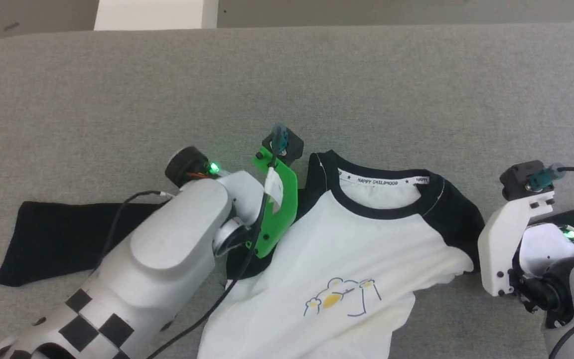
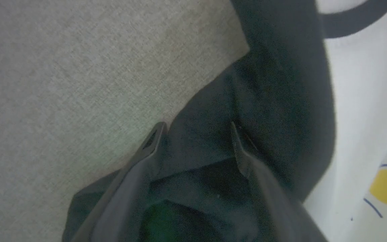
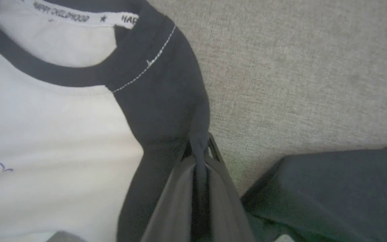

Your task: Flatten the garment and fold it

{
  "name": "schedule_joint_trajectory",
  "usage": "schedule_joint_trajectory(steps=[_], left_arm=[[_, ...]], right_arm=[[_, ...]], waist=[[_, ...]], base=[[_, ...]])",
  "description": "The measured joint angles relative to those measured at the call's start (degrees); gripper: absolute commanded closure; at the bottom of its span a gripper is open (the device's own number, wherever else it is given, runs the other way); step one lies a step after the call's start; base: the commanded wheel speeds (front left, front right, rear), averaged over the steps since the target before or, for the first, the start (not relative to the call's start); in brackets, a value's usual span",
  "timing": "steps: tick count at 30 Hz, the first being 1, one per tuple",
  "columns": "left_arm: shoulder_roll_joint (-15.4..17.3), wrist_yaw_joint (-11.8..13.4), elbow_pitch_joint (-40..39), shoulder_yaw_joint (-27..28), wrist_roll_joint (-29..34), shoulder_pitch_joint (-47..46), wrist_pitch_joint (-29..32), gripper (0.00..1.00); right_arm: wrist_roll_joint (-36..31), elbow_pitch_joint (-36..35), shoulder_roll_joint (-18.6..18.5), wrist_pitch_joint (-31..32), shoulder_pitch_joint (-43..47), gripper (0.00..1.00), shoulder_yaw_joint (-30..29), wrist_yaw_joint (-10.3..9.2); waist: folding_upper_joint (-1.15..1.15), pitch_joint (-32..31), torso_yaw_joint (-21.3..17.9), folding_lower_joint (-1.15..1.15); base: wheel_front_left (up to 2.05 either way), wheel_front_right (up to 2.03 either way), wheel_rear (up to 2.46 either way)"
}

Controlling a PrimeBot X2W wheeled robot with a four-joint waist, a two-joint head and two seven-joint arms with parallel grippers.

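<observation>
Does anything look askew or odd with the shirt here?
Yes. The garment lies rumpled, its white body bunched toward the robot's right. The right hand pinches a fold of black shoulder fabric; the left hand stands open over the left sleeve.

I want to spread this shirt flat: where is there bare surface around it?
Free: the grey surface beyond the raglan shirt's collar, and above the black sleeve. Crowded: both shoulders, at the left gripper and right gripper.
</observation>
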Motion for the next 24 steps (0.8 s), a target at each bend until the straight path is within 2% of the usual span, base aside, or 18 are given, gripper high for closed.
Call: schedule_joint_trajectory(steps=[3,4,5,6,9,13,19,24], left_arm=[[0.1,0.0,0.8,-2.2,-2.1,-1.2,2.7,0.0],[0.1,0.0,1.2,-2.4,-2.9,-1.4,3.4,0.39],[0.1,0.0,1.5,-2.6,-3.0,-1.6,3.7,0.85],[0.1,0.0,1.5,-2.7,-3.1,-1.8,4.0,1.0],[0.0,0.0,1.8,-2.5,-5.6,-1.8,3.9,1.0],[-0.6,0.0,2.2,-0.1,-8.6,-0.8,0.6,1.0],[-1.1,0.9,2.4,8.6,-15.4,1.0,-6.9,1.0],[1.1,1.5,0.1,15.4,-18.7,0.1,-11.7,1.0]], right_arm=[[-0.4,-0.1,0.3,-0.3,0.0,1.0,-0.7,0.0],[-0.5,-0.2,0.4,-0.4,0.0,1.0,-0.9,0.0],[-0.6,-0.2,0.5,-0.5,0.0,1.0,-1.0,0.0],[-0.7,-0.3,0.6,-0.5,0.0,1.0,-1.0,0.0],[-0.8,-0.4,0.8,-0.6,0.0,1.0,-1.3,0.0],[-0.9,-0.4,0.9,-1.1,0.0,1.0,-1.8,0.0],[-0.7,-0.4,0.6,-3.9,-0.4,1.0,-3.2,0.0],[1.2,-0.9,-0.9,-5.4,-4.6,1.0,-4.2,0.0]], waist=[[0.0,0.6,-0.3,0.0],[0.0,0.8,-0.4,0.0],[0.0,0.9,-0.4,0.0],[0.0,0.9,-0.5,0.0],[0.0,1.0,-0.3,0.0],[0.0,0.7,0.1,0.0],[0.0,-0.9,0.8,0.0],[0.0,-3.1,1.1,0.0]], base=[[0.0,0.0,0.0],[0.0,0.0,0.0],[0.0,0.0,0.0],[0.0,0.0,0.0],[0.0,0.0,0.0],[0.0,0.0,0.0],[0.0,0.0,0.0],[0.0,0.0,0.0]])
